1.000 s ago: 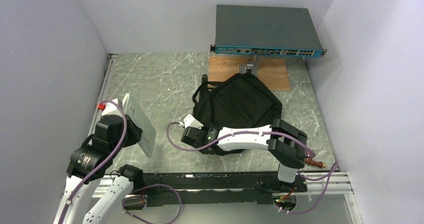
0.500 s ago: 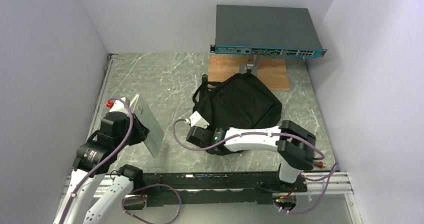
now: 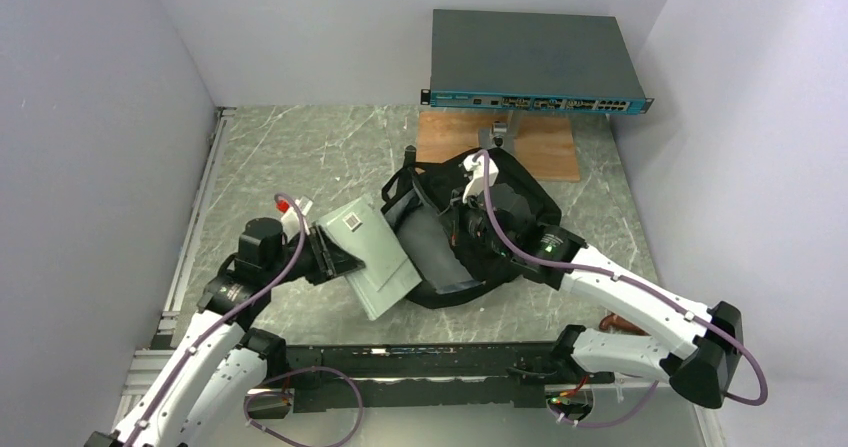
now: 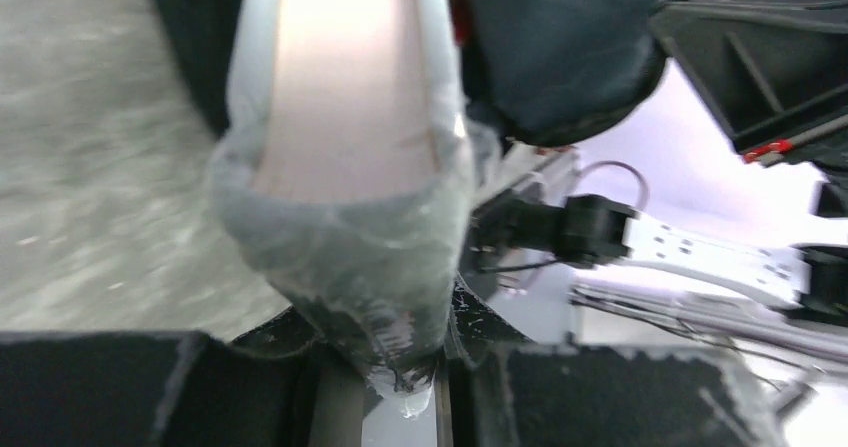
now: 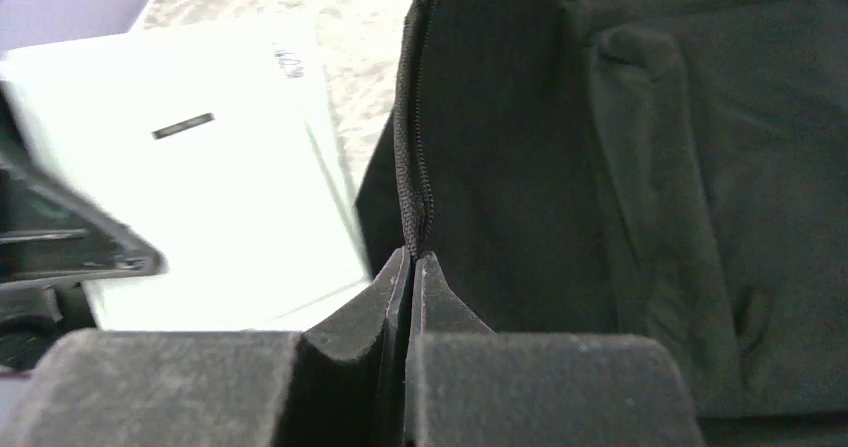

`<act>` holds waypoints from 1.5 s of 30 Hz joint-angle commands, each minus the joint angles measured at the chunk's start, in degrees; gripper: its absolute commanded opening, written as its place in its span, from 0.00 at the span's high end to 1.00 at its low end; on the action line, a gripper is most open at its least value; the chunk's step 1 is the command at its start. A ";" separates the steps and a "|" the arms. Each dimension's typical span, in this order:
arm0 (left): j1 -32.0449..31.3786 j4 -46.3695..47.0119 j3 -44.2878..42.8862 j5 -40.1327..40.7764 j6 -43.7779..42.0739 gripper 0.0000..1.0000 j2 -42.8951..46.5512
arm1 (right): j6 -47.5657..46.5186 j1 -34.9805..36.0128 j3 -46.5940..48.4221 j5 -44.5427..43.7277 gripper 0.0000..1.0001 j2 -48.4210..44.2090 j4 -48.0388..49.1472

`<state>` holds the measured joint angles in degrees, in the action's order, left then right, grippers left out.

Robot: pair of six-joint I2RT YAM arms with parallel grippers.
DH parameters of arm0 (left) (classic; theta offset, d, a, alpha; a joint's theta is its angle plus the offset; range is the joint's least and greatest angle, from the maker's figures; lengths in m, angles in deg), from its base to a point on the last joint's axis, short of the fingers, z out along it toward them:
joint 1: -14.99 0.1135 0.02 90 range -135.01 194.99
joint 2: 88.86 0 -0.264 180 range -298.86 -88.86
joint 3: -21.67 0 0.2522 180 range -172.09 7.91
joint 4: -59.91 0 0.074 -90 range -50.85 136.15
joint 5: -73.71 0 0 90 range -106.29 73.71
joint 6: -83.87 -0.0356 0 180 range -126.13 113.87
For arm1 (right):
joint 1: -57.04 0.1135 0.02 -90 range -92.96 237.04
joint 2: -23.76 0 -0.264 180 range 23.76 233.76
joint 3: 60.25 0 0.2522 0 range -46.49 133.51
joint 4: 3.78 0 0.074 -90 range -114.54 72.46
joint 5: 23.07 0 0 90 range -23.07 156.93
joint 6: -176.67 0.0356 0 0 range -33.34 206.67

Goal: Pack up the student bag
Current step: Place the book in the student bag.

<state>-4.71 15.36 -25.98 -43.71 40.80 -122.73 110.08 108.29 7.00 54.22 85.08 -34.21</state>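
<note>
**While the mouth is held up: flat panel at the bag's threshold**

As both arms meet over the green marbled table [image 3: 300, 157], I find the large soft black fabric backpack [image 3: 525, 207] lying at its middle. It sits just in front of the thin wooden board [image 3: 548, 152] and the flat grey rack-mount box with a teal front [image 3: 530, 57].

My right gripper [image 5: 411, 267] is pinched tight on the zip edge of the opening, lifting one lip. My left gripper [image 4: 392, 362] is clamped on the near edge of a flat silver-grey panel in a clear plastic sleeve [image 3: 385, 262]. The panel's far end lies at the open mouth; whether it has entered, I cannot tell.

Assessment: the backpack is limp and light for its bulk. It will likely sag wherever it is unsupported, and it may slide on the smooth stone if pushed. The best hold is the stitched zip seam or a strap, not loose cloth. The panel appears rigid and its sleeve looks slick, so a firm, deep grip is advised.

Risk noted: a corner could catch the lip and drag the whole bag.
</note>
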 commanded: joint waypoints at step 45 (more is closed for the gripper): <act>-21.97 87.60 -26.77 2.70 40.23 0.91 -86.18 | 4.35 -1.23 -5.79 8.41 1.00 -13.50 10.87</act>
<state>-25.98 93.26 -48.12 -46.96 79.10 -206.18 114.61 106.45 0.21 61.46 74.55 -25.99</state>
